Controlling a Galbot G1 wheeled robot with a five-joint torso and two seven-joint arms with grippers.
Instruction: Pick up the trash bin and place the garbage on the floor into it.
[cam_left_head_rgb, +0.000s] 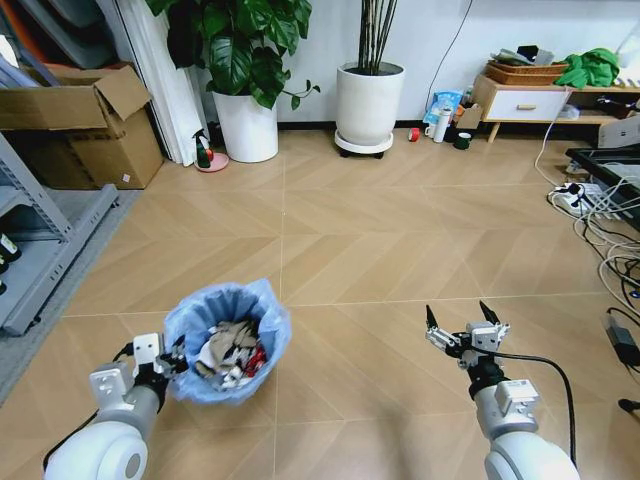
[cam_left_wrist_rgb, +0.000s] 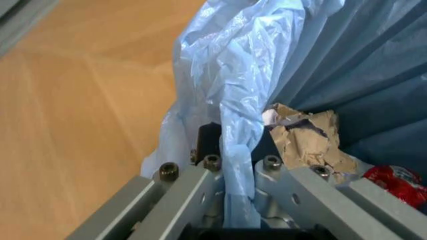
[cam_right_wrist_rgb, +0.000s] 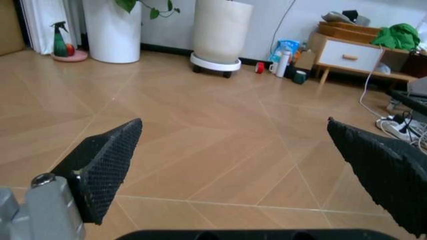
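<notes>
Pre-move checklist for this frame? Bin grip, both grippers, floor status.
1. Left gripper clamped on the rim of the trash bin: ok. In the left wrist view its fingers pinch the rim and the blue bag.
2. Bin upright: ok, its opening faces up.
3. Garbage inside the bin: ok, paper wads and a red wrapper sit in it.
4. Right gripper free: ok, open, nothing between its fingers.
5. Floor ahead free of litter: ok for the visible stretch; behind the robot, cannot tell.
6. Cables on the floor at the robot's right: not ok, keep away.
</notes>
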